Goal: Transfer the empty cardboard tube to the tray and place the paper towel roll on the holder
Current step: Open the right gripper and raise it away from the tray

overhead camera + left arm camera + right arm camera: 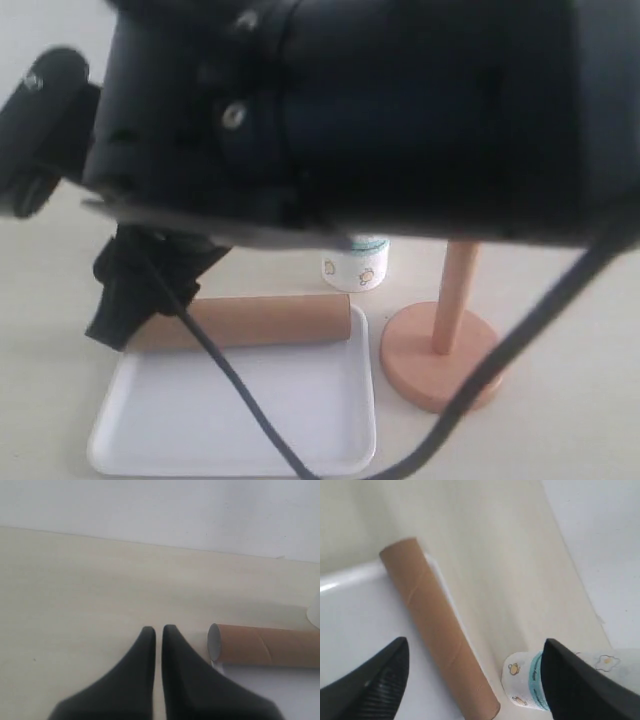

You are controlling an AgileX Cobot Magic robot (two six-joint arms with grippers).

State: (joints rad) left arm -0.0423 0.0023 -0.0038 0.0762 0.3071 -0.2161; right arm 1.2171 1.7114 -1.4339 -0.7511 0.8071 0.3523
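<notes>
The empty cardboard tube (250,320) lies along the far rim of the white tray (230,425). My left gripper (158,630) is shut with nothing in it, just off the tube's (270,645) left end; it is out of sight in the exterior view. My right gripper (475,647) hangs wide open above the tube (435,625) and the paper towel roll (522,685), which stands on the table beyond the tray (360,610). Only an end of the roll (355,268) shows in the exterior view. The wooden holder (455,300) stands bare to the right of the tray.
A large black arm body (350,110) close to the exterior camera hides the whole upper scene. Its cable (230,380) hangs across the tray. The holder's disc base (425,370) sits close to the tray's right rim.
</notes>
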